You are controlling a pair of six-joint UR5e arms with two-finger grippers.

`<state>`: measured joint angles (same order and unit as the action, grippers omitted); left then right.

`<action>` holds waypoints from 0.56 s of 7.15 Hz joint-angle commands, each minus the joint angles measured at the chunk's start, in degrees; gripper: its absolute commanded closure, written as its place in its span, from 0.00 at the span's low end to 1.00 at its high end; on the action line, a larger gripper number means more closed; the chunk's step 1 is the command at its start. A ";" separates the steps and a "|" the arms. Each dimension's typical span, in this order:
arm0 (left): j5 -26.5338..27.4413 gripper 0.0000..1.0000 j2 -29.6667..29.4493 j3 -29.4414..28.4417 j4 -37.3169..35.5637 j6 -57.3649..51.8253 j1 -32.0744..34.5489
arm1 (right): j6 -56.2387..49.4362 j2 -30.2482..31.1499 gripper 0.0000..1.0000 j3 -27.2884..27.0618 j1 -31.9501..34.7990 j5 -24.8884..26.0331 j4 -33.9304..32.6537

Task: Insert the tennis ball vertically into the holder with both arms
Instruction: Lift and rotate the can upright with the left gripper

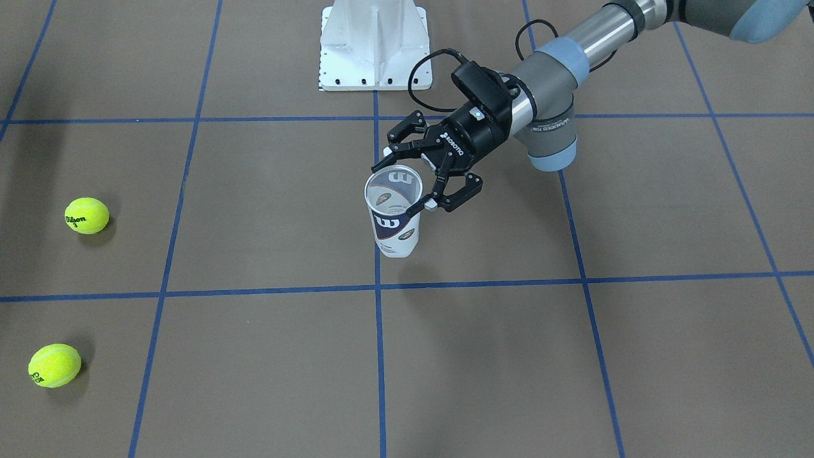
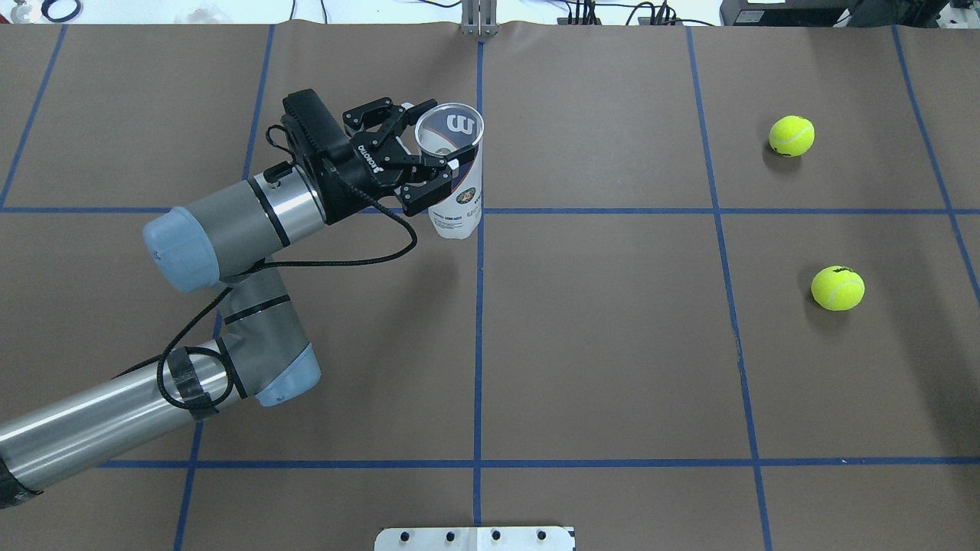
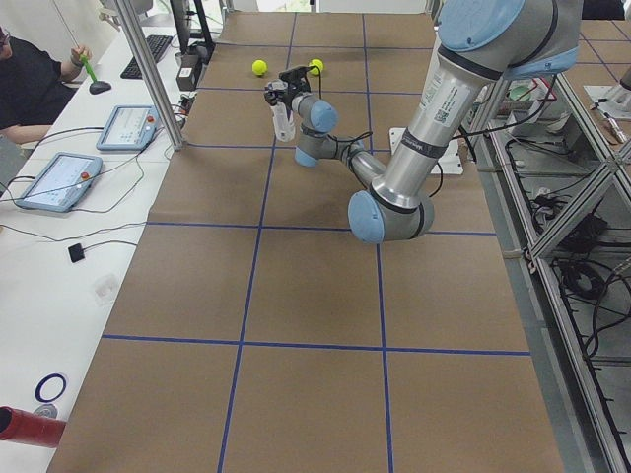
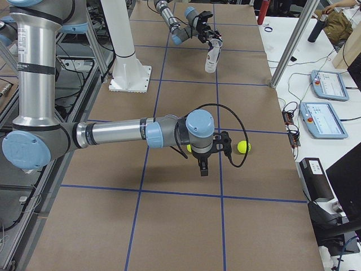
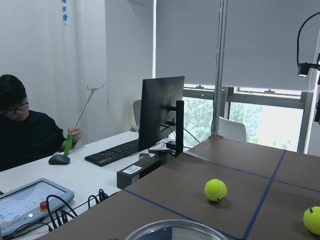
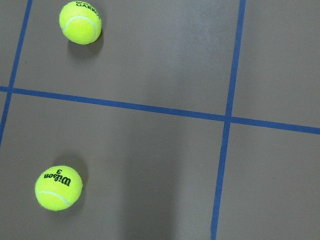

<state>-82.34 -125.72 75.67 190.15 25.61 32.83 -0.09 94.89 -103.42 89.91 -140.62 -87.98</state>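
The clear holder (image 1: 394, 219) with its navy "W" label is held upright in the air, open end up, near the table's middle line. My left gripper (image 1: 407, 179) is shut on the holder's upper part from the side; both also show in the overhead view, the holder (image 2: 457, 187) and the gripper (image 2: 435, 141). The holder's rim (image 5: 175, 230) shows at the bottom of the left wrist view. Two yellow tennis balls (image 1: 86, 215) (image 1: 55, 365) lie on the table, far from the holder. My right gripper (image 4: 203, 169) points down above them; it is open. The right wrist view shows both balls (image 6: 80, 22) (image 6: 58, 187) below, no fingers.
The white pedestal base (image 1: 375, 44) stands at the robot's side of the table. Blue tape lines grid the brown surface. Desks with tablets (image 3: 56, 180), a monitor and a seated operator (image 5: 22, 125) line the far edge beyond the holder.
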 commanded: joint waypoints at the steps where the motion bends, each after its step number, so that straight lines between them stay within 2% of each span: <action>1: 3.06 0.46 -0.40 -5.97 9.19 0.05 -1.71 | 0.00 -0.06 0.01 -0.38 0.00 0.00 0.00; 4: 2.97 0.45 0.30 -6.40 9.19 -0.04 -1.98 | 0.00 0.03 0.01 -0.38 0.00 -0.09 0.00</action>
<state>-79.35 -125.75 69.69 199.27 25.59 31.02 -0.09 94.91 -103.79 89.91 -140.70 -87.98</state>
